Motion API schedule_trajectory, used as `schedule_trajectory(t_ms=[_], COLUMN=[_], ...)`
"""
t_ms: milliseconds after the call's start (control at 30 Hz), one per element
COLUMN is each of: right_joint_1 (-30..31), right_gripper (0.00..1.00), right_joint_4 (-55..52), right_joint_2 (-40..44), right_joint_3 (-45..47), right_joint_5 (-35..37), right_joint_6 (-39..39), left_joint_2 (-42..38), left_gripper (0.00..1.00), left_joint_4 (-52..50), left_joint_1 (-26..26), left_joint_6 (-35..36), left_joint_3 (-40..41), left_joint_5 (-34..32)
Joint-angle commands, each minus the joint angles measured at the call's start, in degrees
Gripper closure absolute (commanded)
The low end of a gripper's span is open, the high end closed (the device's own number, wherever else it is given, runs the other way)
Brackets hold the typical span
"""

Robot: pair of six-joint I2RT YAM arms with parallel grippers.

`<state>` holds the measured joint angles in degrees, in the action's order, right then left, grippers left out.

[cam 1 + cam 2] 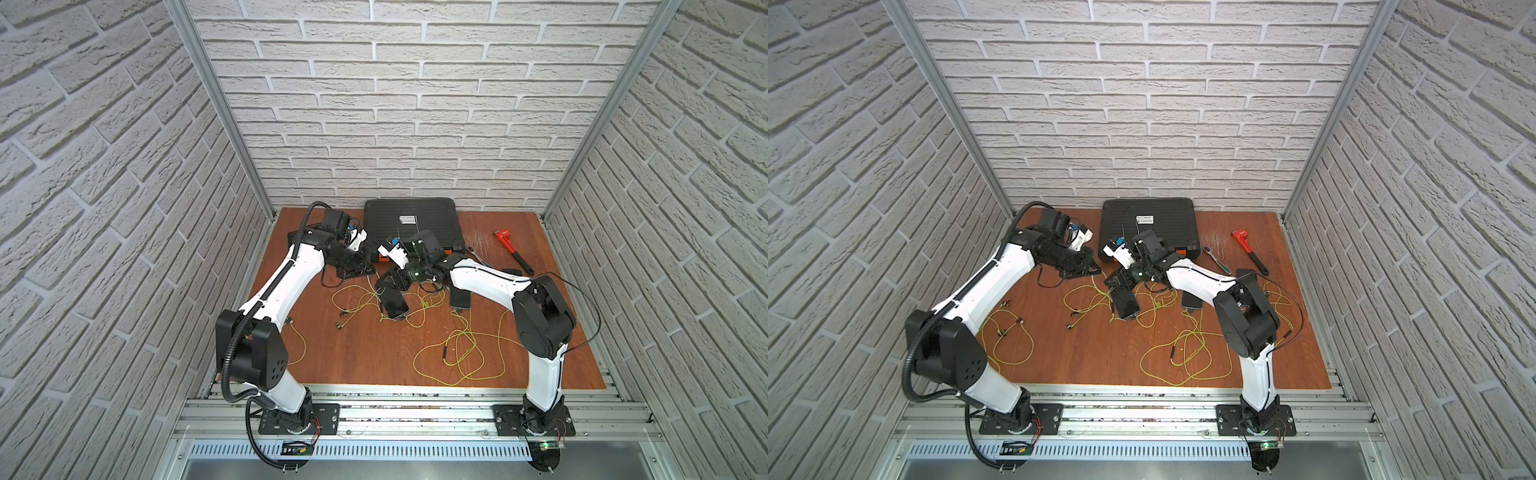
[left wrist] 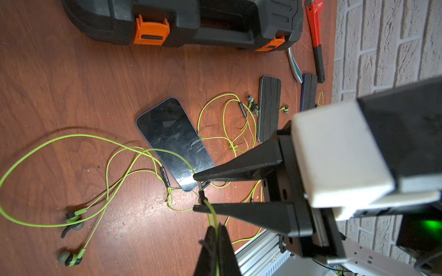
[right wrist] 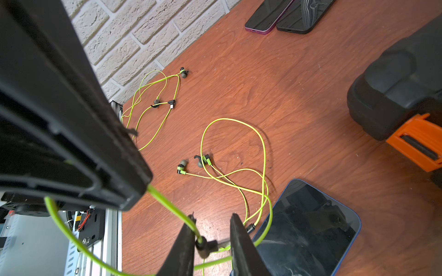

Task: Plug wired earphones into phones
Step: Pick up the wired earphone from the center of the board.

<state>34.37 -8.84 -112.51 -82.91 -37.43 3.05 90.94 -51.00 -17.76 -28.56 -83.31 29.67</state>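
Near the left edge of the brown wooden tabletop point(image 1: 1100, 357) lies a yellow-green wired earphone loop point(image 1: 1009, 336); the left arm point(image 1: 286, 282) covers most of it in a top view. Mid-table, the left gripper point(image 2: 217, 228) is clamped tight on a yellow-green cord point(image 2: 212, 212). The right gripper point(image 3: 212, 222) stands narrow, pinching that cord's dark plug point(image 3: 207, 246) end to end, high above a corner of the glossy blue-edged phone point(image 2: 173, 143), which lies flat. Bare wood in front, between loops. The back edge is taken by the big black case with orange latches point(image 1: 411, 224). A ribbed black phone point(image 2: 269, 110) sits partly under the right forearm point(image 1: 486, 278) in both top views; another point(image 2: 308, 92) is cut off behind the gripper. The red pipe wrench point(image 1: 513, 251) lies back right.
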Motion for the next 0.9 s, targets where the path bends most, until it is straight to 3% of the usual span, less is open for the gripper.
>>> schedule_trajectory(t_ms=[0,300,500,867], right_joint_1=[1.05,1.30,1.14,0.60], right_gripper=[0.73,0.76,0.87,0.78], right_joint_4=[0.36,0.32,1.47,-3.53], right_joint_2=[-0.43,-0.43,-0.43,1.05], right_joint_3=[0.36,0.22,0.26,-0.95], right_joint_5=[1.83,3.41,0.96,2.80], right_joint_6=[0.05,1.67,2.36,0.97], left_joint_2=[-0.46,-0.74,-1.44,-1.38], left_gripper=[1.00,1.00,1.00,1.00], left_joint_4=[0.95,0.62,1.46,-1.80], left_joint_1=[-0.35,-0.22,-0.10,0.84], left_joint_6=[-0.93,-1.42,-1.76,-1.50], left_joint_3=[-0.72,-0.74,-0.37,-0.32], left_joint_5=[0.65,-0.13,0.34,-4.77])
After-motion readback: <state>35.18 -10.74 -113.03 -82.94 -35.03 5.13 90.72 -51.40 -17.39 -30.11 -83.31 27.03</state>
